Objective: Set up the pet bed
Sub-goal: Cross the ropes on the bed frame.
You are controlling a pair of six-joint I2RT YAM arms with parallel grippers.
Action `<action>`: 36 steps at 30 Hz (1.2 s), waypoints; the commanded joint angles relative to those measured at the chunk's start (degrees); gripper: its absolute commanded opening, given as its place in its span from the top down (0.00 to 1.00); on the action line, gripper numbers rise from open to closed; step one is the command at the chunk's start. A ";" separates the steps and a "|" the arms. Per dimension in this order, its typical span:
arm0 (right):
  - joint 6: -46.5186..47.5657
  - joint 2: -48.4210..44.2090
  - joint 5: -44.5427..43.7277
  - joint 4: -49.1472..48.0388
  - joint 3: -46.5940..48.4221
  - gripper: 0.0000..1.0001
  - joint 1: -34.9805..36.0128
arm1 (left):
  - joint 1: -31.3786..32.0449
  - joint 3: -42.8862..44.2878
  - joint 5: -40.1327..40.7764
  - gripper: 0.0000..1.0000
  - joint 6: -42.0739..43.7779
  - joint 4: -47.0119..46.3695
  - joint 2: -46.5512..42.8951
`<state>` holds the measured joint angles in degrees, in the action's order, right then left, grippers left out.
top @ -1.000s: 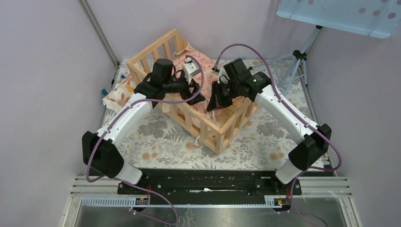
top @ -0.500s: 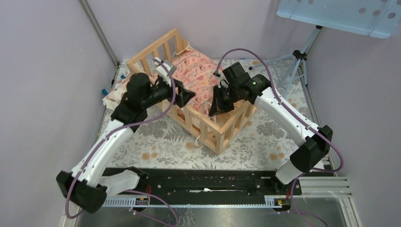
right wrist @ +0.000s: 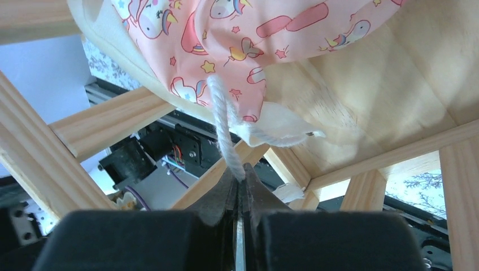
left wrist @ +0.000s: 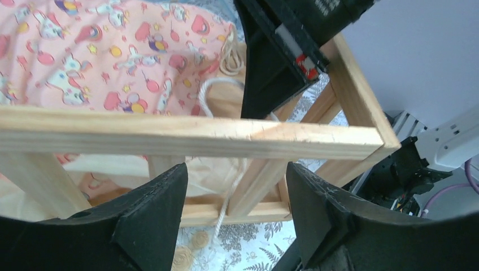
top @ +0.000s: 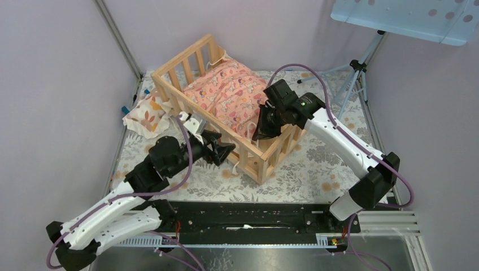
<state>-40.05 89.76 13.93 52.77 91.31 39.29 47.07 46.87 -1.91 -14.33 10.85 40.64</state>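
Observation:
The pet bed (top: 249, 153), a light wood frame with slatted rails, stands in the middle of the table. A pink patterned cushion (top: 229, 93) lies inside it. My left gripper (top: 225, 151) is open just outside the bed's near rail (left wrist: 186, 138), with nothing between its fingers (left wrist: 152, 209). A white cord (left wrist: 229, 197) hangs through the slats in front of it. My right gripper (top: 261, 131) reaches down inside the bed's near corner. In the right wrist view it (right wrist: 240, 180) is shut on the cushion's white cord (right wrist: 223, 130), above the plank base (right wrist: 361, 96).
A small cream pillow with orange leaf prints (top: 146, 113) lies on the floral cloth (top: 192, 169) left of the bed. A tripod (top: 355, 73) stands at the back right. Purple walls close in on the left and at the back.
My left arm has drawn back out of the bed over the near rail, toward the front left, uncovering the cushion. The right gripper has kept its hold on the cord, shifting only slightly.

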 commanded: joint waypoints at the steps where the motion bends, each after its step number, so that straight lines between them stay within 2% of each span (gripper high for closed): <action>1: -7.75 -3.50 -4.17 0.60 -0.21 1.00 1.90 | 6.03 -3.18 11.65 0.32 -3.11 -2.65 -1.11; 11: -11.87 -5.11 -7.54 4.84 -0.84 1.00 3.21 | 20.54 -7.73 25.62 0.31 -1.52 -6.37 -0.27; 21: -6.53 -0.22 -5.65 11.46 4.74 1.00 4.53 | 33.45 -11.62 39.62 0.24 4.09 -17.92 8.23; 26: -2.18 3.61 -4.17 15.76 9.33 1.00 4.51 | 36.68 -12.85 47.62 0.21 4.24 -22.14 12.11; 36: 0.08 6.56 0.01 19.23 11.60 1.00 4.56 | 38.00 -16.79 52.78 0.13 4.92 -38.59 18.33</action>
<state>-41.52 95.92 10.76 64.99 100.68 43.09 84.55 30.57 46.85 -10.04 -16.32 56.42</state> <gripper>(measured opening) 0.041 0.863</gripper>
